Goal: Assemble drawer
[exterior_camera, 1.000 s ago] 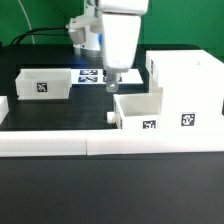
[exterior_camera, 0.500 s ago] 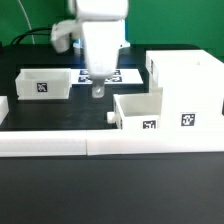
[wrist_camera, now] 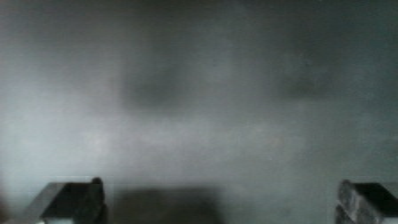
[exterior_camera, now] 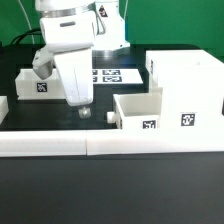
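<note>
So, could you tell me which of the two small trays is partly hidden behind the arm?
The tray on the exterior view's left, one end covered by the arm. The other tray, beside the tall shell, is clear of the arm.

One gripper point(exterior_camera: 83, 110). Two shallow trays: far tray point(exterior_camera: 28, 82) behind the gripper, near tray point(exterior_camera: 138, 106) beside it. One tall shell point(exterior_camera: 190, 80) beyond the near tray. Two low white bars, first bar point(exterior_camera: 40, 146) and second bar point(exterior_camera: 160, 143), before the gripper. One marker board point(exterior_camera: 112, 74).

Open table point(exterior_camera: 45, 115) separates far tray point(exterior_camera: 28, 85) from near tray point(exterior_camera: 138, 110).
</note>
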Motion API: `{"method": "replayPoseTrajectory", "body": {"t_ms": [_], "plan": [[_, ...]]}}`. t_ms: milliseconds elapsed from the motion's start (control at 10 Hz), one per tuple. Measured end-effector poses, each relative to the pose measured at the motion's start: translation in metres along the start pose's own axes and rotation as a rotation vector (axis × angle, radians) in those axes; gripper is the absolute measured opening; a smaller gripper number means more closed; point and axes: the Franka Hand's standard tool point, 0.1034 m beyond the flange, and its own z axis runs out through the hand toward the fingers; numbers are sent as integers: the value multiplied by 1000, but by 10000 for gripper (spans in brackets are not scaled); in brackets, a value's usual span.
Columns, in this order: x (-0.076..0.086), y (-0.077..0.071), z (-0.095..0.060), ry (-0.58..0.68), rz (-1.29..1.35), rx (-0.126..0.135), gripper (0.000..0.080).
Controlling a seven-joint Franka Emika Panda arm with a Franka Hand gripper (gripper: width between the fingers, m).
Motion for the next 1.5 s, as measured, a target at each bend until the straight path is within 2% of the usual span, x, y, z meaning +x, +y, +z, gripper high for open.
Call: {"method": "replayPoseTrajectory", "body": {"t_ms": [500,1000,1200,1500], "plan": [[43,4,7,16,84,13,649],[73,6,9,22,129,17,649],[75,6,9,23,130,18,649],[66,3,10,20,144,21,649]]}}
